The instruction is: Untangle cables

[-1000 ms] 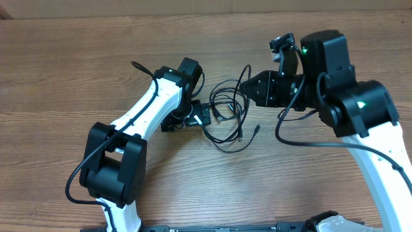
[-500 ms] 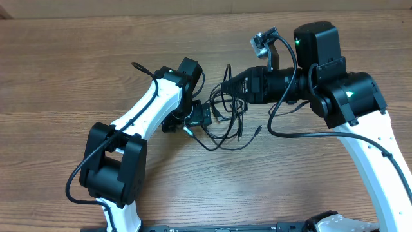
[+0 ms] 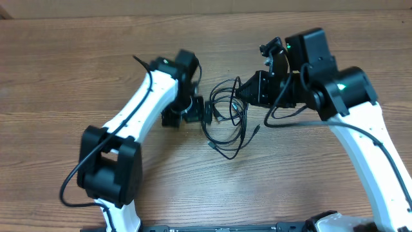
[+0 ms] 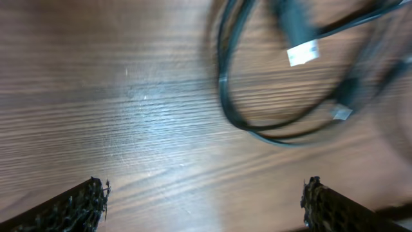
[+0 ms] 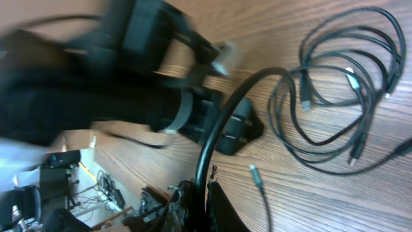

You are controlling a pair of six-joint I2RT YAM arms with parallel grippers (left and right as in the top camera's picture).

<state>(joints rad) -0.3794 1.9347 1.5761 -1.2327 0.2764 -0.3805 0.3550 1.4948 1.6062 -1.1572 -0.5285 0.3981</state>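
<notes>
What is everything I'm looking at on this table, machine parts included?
table: one, brown wood grain, under everything.
cables: a few, thin and black, exact count lost in the tangle; a looped pile mid-table between the two arms.
plugs: several, small with pale or silvery tips, at the cable ends around the pile.
left arm: one, white with black joints, reaching in on the pile's left.
right arm: one, white with black joints, reaching in on the pile's right.
left jaws: black, wide open over bare wood beside the pile, holding nothing.
right jaws: black, shut on one of the cables at the pile's upper edge.
</notes>
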